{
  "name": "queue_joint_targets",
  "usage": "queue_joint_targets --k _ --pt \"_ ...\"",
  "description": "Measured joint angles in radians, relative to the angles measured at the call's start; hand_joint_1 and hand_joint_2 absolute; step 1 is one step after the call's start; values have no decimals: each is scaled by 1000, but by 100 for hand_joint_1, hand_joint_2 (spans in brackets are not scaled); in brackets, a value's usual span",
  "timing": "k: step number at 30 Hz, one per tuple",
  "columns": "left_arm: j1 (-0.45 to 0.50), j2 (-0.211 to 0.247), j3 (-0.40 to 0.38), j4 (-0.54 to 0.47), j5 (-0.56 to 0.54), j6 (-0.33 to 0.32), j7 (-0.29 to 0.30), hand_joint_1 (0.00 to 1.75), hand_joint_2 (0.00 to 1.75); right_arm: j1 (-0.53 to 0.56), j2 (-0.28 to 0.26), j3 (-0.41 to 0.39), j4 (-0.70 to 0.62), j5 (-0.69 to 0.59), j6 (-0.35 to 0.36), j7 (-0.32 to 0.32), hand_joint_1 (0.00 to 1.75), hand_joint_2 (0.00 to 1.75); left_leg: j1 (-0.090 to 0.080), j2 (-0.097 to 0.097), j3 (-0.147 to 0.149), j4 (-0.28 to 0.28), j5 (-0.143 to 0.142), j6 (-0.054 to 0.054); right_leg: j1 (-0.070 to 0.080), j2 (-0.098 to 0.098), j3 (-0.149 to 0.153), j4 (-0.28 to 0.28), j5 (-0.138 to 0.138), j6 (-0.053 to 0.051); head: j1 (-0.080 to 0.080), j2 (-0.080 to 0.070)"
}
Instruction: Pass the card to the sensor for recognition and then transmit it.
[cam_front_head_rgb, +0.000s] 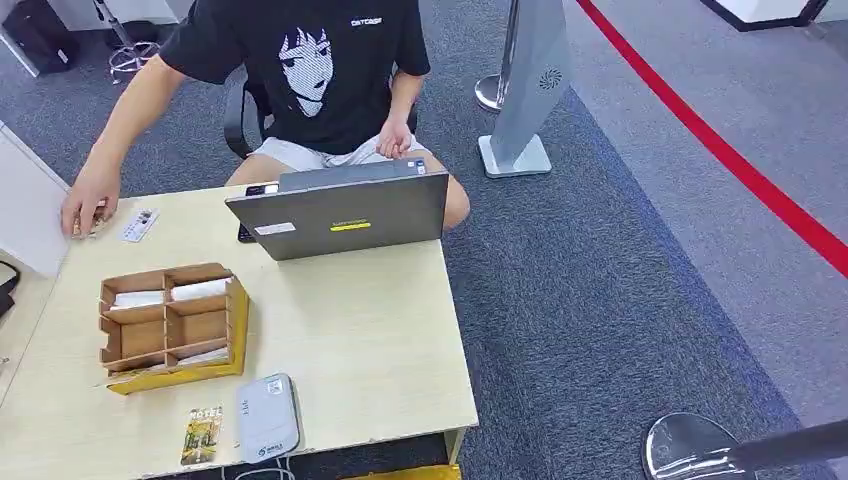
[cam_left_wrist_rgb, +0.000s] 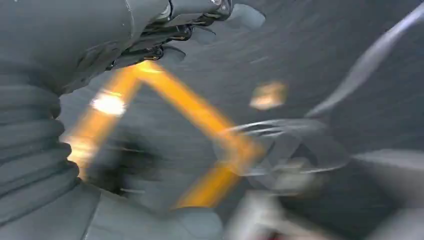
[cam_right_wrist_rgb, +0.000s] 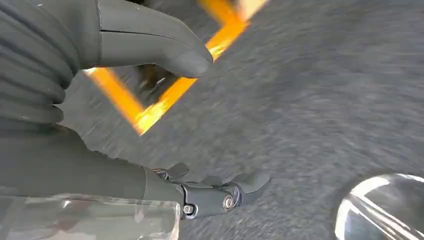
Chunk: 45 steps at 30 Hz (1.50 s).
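A colourful card (cam_front_head_rgb: 202, 435) marked HOTEL lies flat near the table's front edge. Right beside it sits the white sensor box (cam_front_head_rgb: 266, 418), its cable running off the front edge. A second small card (cam_front_head_rgb: 139, 224) lies at the far left, close to a person's hand (cam_front_head_rgb: 90, 205). My left hand (cam_left_wrist_rgb: 100, 40) hangs over grey carpet with its fingers (cam_left_wrist_rgb: 190, 22) spread and nothing in them. My right hand (cam_right_wrist_rgb: 100, 170) also hangs above the carpet, thumb (cam_right_wrist_rgb: 155, 47) and fingers (cam_right_wrist_rgb: 220, 192) apart and holding nothing. Both wrist views are blurred.
A cardboard organiser (cam_front_head_rgb: 172, 322) with white cards in its compartments stands on the table's (cam_front_head_rgb: 370, 340) left half. A grey laptop (cam_front_head_rgb: 340, 212) stands at the far edge with a seated person behind it. A chrome post base (cam_front_head_rgb: 690, 445) stands on the floor at right; yellow floor tape (cam_right_wrist_rgb: 150, 107) lies below.
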Motion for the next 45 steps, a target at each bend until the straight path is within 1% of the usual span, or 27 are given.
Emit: queue_joint_targets --k 1,2,3,5,9,20,23,25,27,28,29,30,31,32,33,34,36,38,39,40,42,45 --pt "-1 1 2 34 -71 -29 28 0 175 -3 -5 2 19 35 -6 1 0 175 0 0 0 0 0 0 0 1 0 0 0 0 0 0" --pt "-3 0 2 56 -108 -45 39 0 175 -6 -8 2 34 50 -11 3 0 175 1 1 0 0 0 0 1 1 0 0 0 0 0 0" --pt "-5 -2 6 79 -126 -51 47 0 175 -8 -12 2 56 65 -13 6 0 175 1 1 0 0 0 0 1 1 0 0 0 0 2 0" --pt "-16 -5 27 115 -138 -51 49 0 175 -11 -21 2 93 90 -16 10 0 175 0 0 0 0 0 0 0 0 0 0 0 0 1 0" --pt "-30 -7 62 157 -151 -41 43 0 175 -17 -29 11 145 151 -26 21 0 175 0 1 0 0 0 0 0 1 0 0 0 0 1 0" --pt "-31 -7 64 158 -152 -40 43 0 175 -18 -29 12 147 153 -26 21 0 175 0 1 0 0 0 0 0 1 0 0 0 0 1 0" --pt "-35 -8 75 166 -154 -38 41 0 175 -18 -32 18 157 170 -27 24 0 175 0 1 0 0 0 0 0 1 0 0 0 0 1 0" --pt "-45 -9 99 179 -155 -28 41 0 175 -19 -37 27 174 195 -25 30 0 175 1 1 0 0 0 0 0 1 0 0 0 0 1 0" --pt "-61 -13 138 188 -161 -7 48 0 175 -19 -45 41 191 234 -23 30 0 175 0 1 0 0 0 0 0 1 0 0 0 0 1 0" --pt "-77 -17 168 190 -184 32 58 0 175 -14 -51 75 192 351 -31 8 0 175 0 1 0 0 0 0 0 1 0 0 0 0 1 0" --pt "-82 -20 187 194 -172 42 59 0 175 -4 -55 99 171 408 -4 -48 0 175 0 1 0 0 0 0 0 1 0 0 0 0 1 0" --pt "-101 -23 207 197 114 79 -26 0 175 -64 -45 -116 87 -376 343 -37 0 175 0 0 0 0 0 1 0 0 0 0 0 0 0 0" --pt "-102 -23 207 197 130 69 -26 0 175 -73 -32 -150 61 -476 344 -26 0 175 0 0 0 0 0 0 0 0 0 0 0 0 1 0" --pt "-102 -23 207 197 132 60 -22 0 175 -80 -15 -172 29 -520 326 -21 0 175 0 0 1 0 1 0 0 0 0 0 0 0 1 0" --pt "-101 -23 207 197 117 51 -13 0 175 -76 -1 -178 -5 -506 307 -14 0 175 0 0 1 0 1 0 0 0 0 0 0 0 0 0" --pt "-100 -23 207 197 97 47 -7 0 175 -61 7 -162 -33 -444 288 -26 0 175 1 0 0 0 1 0 0 0 1 0 0 0 0 0" --pt "-92 -23 191 197 96 55 0 0 175 -28 11 -102 -64 -229 235 -70 0 175 0 0 0 0 0 0 0 0 0 0 0 0 -1 0" --pt "-84 -22 159 197 168 74 14 0 175 -11 10 -56 -71 -56 183 -105 0 175 0 0 0 0 0 0 0 1 0 0 0 0 0 0" --pt "-79 -21 139 197 221 91 19 0 175 -3 9 -27 -72 45 147 -127 0 175 1 0 0 0 0 0 0 1 0 0 0 0 0 0" --pt "-68 -20 110 194 278 124 24 0 175 4 9 1 -71 136 118 -150 0 175 1 0 0 0 0 0 1 0 0 0 0 0 0 0" --pt "-30 -17 21 170 380 211 24 0 175 11 9 41 -71 254 89 -191 0 175 1 1 0 0 0 0 1 1 0 0 0 0 0 0" --pt "29 -12 -113 123 505 315 -9 0 175 15 19 59 -75 324 92 -236 0 175 1 0 0 0 0 0 1 0 0 0 0 0 0 0"
